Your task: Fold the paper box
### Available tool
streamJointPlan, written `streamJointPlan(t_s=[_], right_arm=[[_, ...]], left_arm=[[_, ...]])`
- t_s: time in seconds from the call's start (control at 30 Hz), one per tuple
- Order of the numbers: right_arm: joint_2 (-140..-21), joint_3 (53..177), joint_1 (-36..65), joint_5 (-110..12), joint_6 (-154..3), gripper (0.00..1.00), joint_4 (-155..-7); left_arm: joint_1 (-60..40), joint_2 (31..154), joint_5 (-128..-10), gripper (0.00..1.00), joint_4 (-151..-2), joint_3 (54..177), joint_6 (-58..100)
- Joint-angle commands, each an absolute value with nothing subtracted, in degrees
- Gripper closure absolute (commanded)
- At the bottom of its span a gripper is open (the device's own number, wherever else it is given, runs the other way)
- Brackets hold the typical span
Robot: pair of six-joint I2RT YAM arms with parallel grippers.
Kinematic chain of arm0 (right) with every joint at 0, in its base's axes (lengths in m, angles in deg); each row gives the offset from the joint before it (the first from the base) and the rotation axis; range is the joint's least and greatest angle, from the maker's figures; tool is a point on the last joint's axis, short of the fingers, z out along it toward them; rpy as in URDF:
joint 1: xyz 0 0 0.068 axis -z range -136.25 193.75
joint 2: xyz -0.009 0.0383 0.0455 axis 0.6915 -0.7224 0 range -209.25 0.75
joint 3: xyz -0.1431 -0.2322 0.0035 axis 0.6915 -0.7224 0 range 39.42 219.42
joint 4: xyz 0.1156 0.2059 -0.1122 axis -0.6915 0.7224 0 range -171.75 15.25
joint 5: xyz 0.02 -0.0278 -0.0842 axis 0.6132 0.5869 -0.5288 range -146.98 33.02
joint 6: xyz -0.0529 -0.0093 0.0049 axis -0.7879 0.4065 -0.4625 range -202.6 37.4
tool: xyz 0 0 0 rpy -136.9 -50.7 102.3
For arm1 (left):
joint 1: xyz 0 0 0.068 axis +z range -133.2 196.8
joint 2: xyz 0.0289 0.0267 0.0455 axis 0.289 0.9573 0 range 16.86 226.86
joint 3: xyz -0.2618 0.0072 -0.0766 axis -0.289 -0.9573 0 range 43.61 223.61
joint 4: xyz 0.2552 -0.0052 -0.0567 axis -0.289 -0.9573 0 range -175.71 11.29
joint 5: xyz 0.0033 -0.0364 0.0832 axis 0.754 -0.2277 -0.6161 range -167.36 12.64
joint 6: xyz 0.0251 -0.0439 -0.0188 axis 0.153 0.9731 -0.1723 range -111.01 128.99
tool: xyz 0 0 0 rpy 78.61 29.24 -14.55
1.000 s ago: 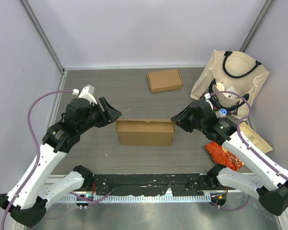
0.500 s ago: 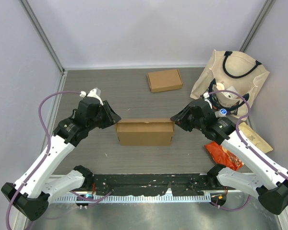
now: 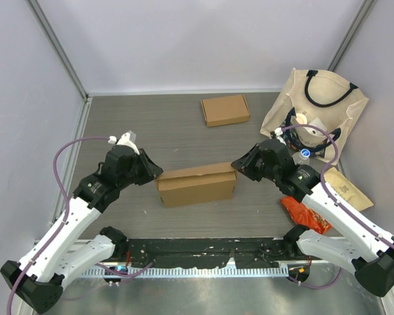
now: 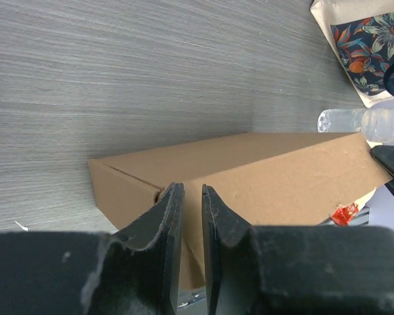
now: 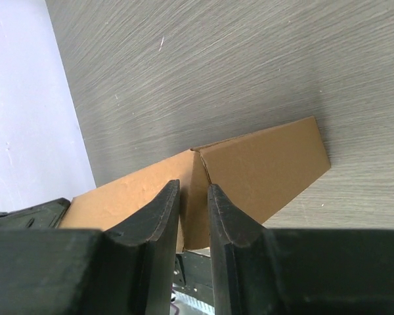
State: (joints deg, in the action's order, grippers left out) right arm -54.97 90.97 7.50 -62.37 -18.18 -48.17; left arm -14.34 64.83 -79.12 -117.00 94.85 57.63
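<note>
Paper box [image 3: 197, 185] lies mid-table, skewed, its right end a little farther than its left. My left gripper [image 3: 156, 172] pinches the box's left end wall between narrow jaws, and my right gripper [image 3: 237, 164] nips the right end likewise (cardboard sits in both gaps). Both my arms reach inward, elbows out. Grey wood-grain table [image 3: 151, 125]; smaller closed box [image 3: 224, 109] far, cloth bag [image 3: 318, 111] far right, pale walls around.

paper box [image 3: 197, 184] mid-table [image 3: 131, 125]; second box [image 3: 224, 109] behind it; bag [image 3: 318, 105] right-rear
</note>
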Motion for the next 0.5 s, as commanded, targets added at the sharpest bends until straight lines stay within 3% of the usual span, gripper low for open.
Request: streamJointPlan(t_s=[0.0,0.17,0.37,0.47], right_arm=[[-52.34,86.19,7.18,-60.68,-27.48,0.71,-50.35],[-47.86,79.7,7.1,-61.02,-38.72,0.69,-55.2],[-44.51,71.68,7.01,-59.79,-45.59,0.68,-65.12],[-44.6,71.23,6.83,-61.54,-46.48,0.66,-65.93]], left_arm=[[-14.31,62.66,-76.06,0.8,-114.05,92.04,57.07],[-14.31,60.37,-74.29,0.79,-110.81,88.88,52.6],[-14.23,56.41,-71.83,0.66,-106.23,82.46,49.95],[-14.23,55.71,-72.88,0.53,-107.89,83.16,48.55]])
